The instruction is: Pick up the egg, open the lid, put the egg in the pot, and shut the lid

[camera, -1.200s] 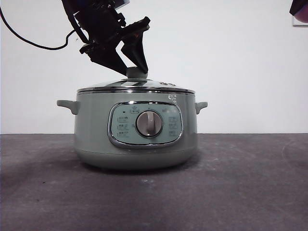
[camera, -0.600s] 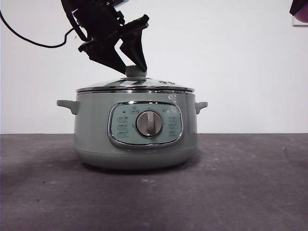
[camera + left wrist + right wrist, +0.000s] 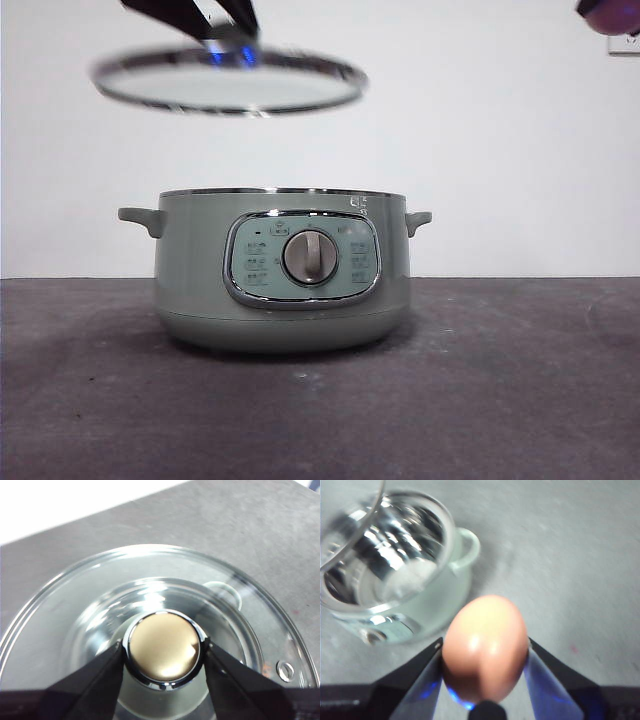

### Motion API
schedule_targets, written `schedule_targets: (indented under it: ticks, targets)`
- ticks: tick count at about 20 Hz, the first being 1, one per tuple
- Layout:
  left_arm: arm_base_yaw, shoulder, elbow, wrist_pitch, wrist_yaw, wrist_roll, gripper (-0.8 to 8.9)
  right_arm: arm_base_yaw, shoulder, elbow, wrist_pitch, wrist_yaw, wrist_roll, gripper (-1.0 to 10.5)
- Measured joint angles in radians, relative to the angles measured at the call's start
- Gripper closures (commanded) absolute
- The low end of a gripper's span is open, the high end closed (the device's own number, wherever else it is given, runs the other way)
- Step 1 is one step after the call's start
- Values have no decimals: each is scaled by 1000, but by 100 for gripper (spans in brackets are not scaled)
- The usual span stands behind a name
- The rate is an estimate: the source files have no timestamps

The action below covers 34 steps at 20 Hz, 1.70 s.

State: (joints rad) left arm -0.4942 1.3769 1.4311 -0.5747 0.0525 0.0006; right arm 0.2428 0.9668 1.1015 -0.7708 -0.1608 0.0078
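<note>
Egg [image 3: 485, 647] sits clamped in the right gripper [image 3: 484, 652]; the open pot [image 3: 395, 565] lies toward its ten o'clock. Left gripper [image 3: 164, 652] pinches the lid [image 3: 228, 80] high at the pot's eleven.

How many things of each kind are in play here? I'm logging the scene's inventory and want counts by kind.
Pot: 1
Lid: 1, lifted clear of the pot, held by its knob
Egg: 1, held in the air
Grippers: 2, left gripper on the knob, right gripper on the egg
Total: 5
</note>
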Motion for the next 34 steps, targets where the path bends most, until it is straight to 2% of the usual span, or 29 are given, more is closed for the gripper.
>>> schedule_targets:
  ticks: [4,8,14,20,22,27,34]
  targets:
    - [0,-172,0,-116,-30,0,822,60,83,0,82,-18,23,961]
    - [0,-317,0,-253,-56,0,822,171,240,59,151,-19,31,961]
    - [0,-456,0,-387,-79,0,822,299,605,373,181,-3,26,962]
    - [0,-503,0,-428,-82,0,822,372,966,632,206,53,-15,962]
    - [0,-504,0,-436,-82,0,822,388,1034,639,239,63,-42,962]
    - [0,-503,0,-443,-80,0,822,414,1133,639,274,156,-101,962]
    - [0,-503,0,-444,-74,0,822,417,1191,641,282,190,-136,960]
